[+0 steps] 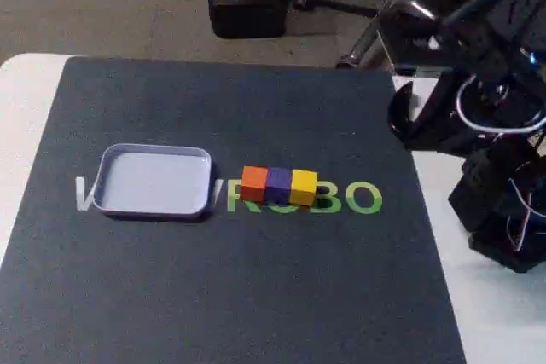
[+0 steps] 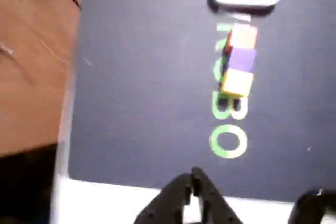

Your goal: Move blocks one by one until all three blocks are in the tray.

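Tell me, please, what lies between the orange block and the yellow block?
The purple block sits between the orange block and yellow block, touching both, in the fixed view.

We read green letters "ROBO" printed on the dark mat in the fixed view, their tops partly hidden by the row of blocks. A pale "V"-like stroke showed beside the tray. In the wrist view, "BO" was legible.

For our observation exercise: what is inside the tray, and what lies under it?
The tray holds nothing; all three blocks sit in a row beside it on the dark mat. Under it lies the mat, and the tray covers part of the mat's printed lettering.
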Controlling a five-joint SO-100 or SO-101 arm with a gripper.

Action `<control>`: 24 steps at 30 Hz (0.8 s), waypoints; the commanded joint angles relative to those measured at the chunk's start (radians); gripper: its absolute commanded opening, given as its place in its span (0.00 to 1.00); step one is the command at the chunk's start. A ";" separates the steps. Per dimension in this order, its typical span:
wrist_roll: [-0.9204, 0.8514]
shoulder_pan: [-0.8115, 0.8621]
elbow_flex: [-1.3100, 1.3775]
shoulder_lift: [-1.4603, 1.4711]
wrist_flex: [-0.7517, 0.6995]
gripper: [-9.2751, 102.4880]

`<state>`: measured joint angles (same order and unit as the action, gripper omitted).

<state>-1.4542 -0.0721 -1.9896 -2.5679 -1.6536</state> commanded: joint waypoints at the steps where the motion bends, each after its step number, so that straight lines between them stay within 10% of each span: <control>1: 0.138 -0.005 0.183 0.141 -0.021 0.04; 14: 0.445 0.049 0.288 0.489 -0.009 0.04; 24: 0.367 0.187 0.265 0.630 0.233 0.04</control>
<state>-1.0446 0.0675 -1.7365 -1.9466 -1.4634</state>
